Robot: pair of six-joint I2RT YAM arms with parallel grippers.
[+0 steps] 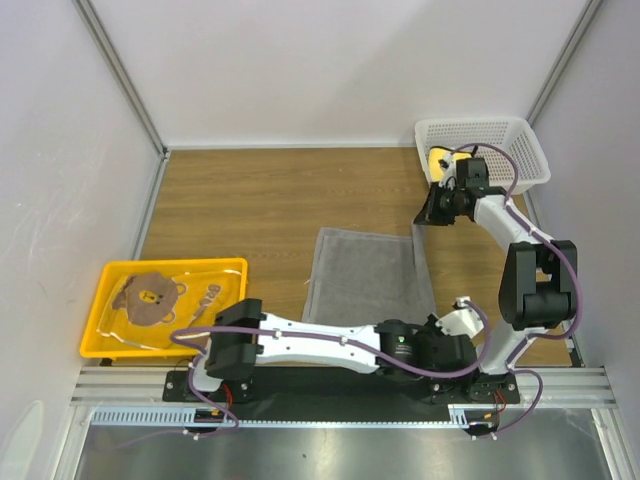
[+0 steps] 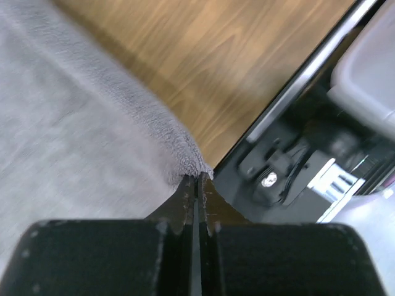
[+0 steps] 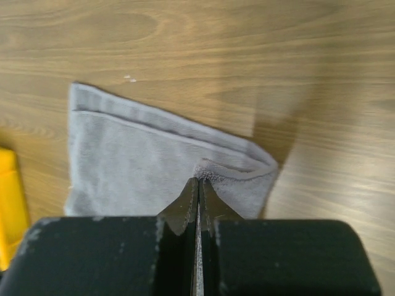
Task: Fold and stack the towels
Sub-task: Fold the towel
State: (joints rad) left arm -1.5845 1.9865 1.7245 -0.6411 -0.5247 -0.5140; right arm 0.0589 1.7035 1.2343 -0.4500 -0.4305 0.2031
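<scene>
The left claw (image 2: 196, 185) is clenched, its 2 fingers pressed flat together on a corner of the grey towel (image 2: 80, 142). This is the near right corner, close to the desk's (image 2: 216, 61) front edge. From the pinch, the cloth falls away to the left across the wood.

The right claw (image 3: 199, 184) is also clenched, grasping the grey towel (image 3: 142, 160) at its far right corner. That corner is drawn up off the desk (image 3: 247, 49) and curls over itself at the pinch, while the hemmed edge runs off to the left.

From above, the grey towel (image 1: 365, 275) lies spread in the middle of the desk (image 1: 260, 200), with its right edge raised in a narrow strip between the 2 claws.

The bear towel (image 1: 150, 295), brown face up, lies in the yellow tray (image 1: 100, 345) at the near left, well apart from the grey towel.

The yellow towel (image 1: 438, 158) is in the white mesh basket (image 1: 520, 150) at the far right corner. It is partly hidden behind the right arm.
</scene>
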